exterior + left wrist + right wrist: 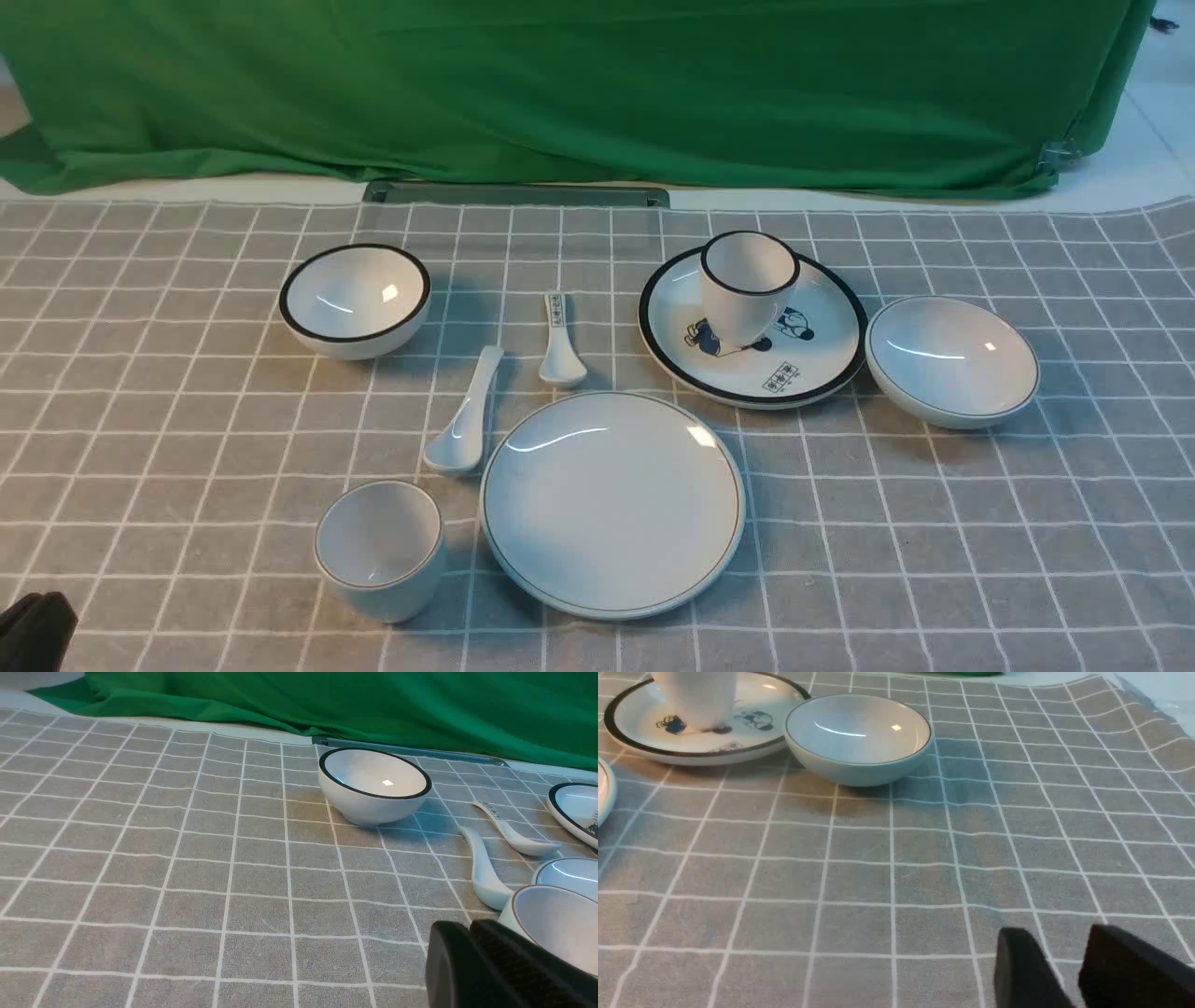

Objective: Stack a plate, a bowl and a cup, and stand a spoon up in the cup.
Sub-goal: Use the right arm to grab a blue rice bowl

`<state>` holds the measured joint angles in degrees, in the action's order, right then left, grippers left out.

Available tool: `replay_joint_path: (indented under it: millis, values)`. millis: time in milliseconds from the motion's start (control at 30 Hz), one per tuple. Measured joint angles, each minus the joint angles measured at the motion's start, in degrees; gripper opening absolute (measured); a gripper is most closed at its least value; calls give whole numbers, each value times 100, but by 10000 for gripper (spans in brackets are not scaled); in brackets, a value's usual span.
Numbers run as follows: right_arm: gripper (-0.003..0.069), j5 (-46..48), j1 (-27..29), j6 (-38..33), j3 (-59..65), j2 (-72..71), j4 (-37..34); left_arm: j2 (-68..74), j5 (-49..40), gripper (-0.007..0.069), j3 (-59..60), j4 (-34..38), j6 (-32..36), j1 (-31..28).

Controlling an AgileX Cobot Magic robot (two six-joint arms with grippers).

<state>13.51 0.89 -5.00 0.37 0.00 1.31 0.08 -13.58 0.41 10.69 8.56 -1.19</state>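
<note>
Presently, plate flat at near centre of checked cloth, bowl apart at far right, cup upright just left of plate, spoon lying behind cup, left gripper clenched, empty, right gripper parted, empty

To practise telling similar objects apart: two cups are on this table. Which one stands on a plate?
The cup with the bold black rim, at the back right, stands on the cartoon-print plate. The faint-rimmed cup sits on the cloth.
</note>
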Motion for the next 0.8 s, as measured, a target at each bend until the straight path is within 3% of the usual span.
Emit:
replay_joint_path:
  millis: [800]
  values:
    - [241,0,0,0,0,0,0,0,0,17,0,0,0,0]
